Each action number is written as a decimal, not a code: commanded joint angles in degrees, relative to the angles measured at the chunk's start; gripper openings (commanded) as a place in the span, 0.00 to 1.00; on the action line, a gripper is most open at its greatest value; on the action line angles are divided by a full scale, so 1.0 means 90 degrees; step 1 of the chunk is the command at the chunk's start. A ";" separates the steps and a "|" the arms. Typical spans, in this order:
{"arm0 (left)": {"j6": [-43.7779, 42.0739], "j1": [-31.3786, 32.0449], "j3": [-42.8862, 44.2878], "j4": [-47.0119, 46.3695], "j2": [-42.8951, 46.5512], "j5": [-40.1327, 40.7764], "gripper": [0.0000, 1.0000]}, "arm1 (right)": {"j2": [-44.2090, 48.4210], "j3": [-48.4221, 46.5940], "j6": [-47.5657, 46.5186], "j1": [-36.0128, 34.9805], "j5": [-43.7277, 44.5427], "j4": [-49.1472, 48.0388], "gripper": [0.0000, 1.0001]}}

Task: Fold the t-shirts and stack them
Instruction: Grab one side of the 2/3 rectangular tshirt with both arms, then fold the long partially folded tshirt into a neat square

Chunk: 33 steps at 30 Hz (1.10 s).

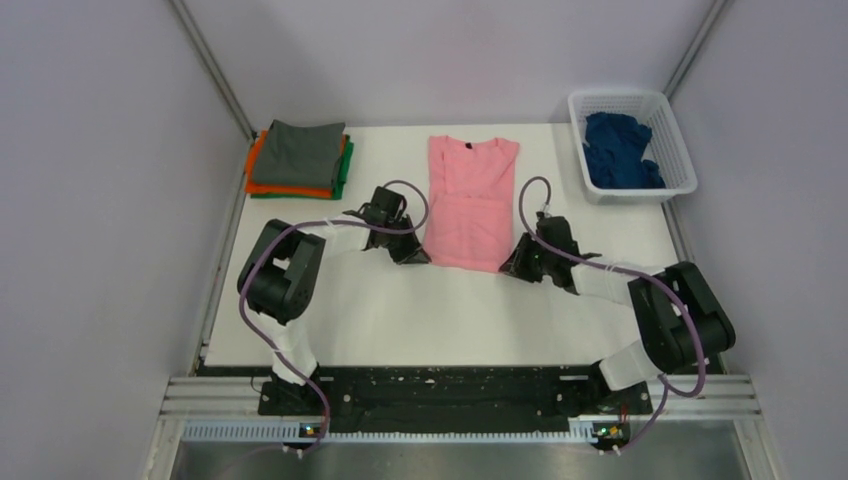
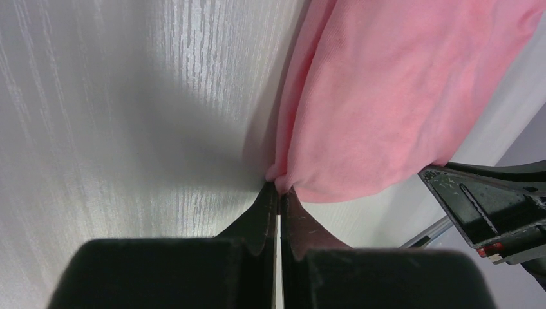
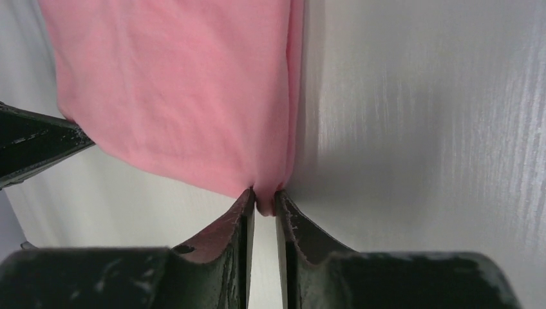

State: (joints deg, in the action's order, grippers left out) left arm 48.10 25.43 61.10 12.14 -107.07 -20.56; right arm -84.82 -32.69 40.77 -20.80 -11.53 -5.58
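A light pink t-shirt [image 1: 468,205] lies flat in the middle of the white table, sides folded in, collar toward the back. My left gripper [image 1: 418,255] is shut on its near left corner [image 2: 283,183]. My right gripper [image 1: 511,268] is shut on the near right corner [image 3: 265,196], a small bunch of cloth pinched between its tips. A folded stack of grey, orange and green t-shirts [image 1: 298,160] sits at the back left. A dark navy t-shirt [image 1: 620,150] lies crumpled in the basket.
A white plastic lattice basket [image 1: 676,145] stands at the back right corner. Grey walls close off the table's left, back and right sides. The other arm's black gripper shows at the edge of each wrist view [image 2: 489,206] [image 3: 32,141].
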 commanded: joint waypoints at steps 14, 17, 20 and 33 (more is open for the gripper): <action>0.0671 0.1331 -0.2528 0.1038 0.3786 0.1433 0.00 | 0.3175 0.0366 -0.0027 -0.1154 -0.0344 0.3501 0.00; 0.0825 0.1470 -0.2762 0.1389 0.4895 0.1526 0.00 | 0.3975 -0.0182 -0.0219 -0.1164 -0.0522 0.4422 0.00; 0.0852 0.1491 -0.2743 0.1354 0.5690 0.1535 0.00 | 0.4418 -0.0588 -0.0249 -0.1159 -0.0489 0.4721 0.00; -0.0200 0.0807 -0.0307 0.1314 0.4170 0.2465 0.00 | 0.3227 -0.1886 -0.0556 -0.0652 0.0658 0.3298 0.00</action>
State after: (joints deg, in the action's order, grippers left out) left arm 50.89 36.56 51.29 24.82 -64.51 -2.92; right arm -51.48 -44.80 37.74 -29.82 -8.43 30.81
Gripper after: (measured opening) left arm 0.017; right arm 0.011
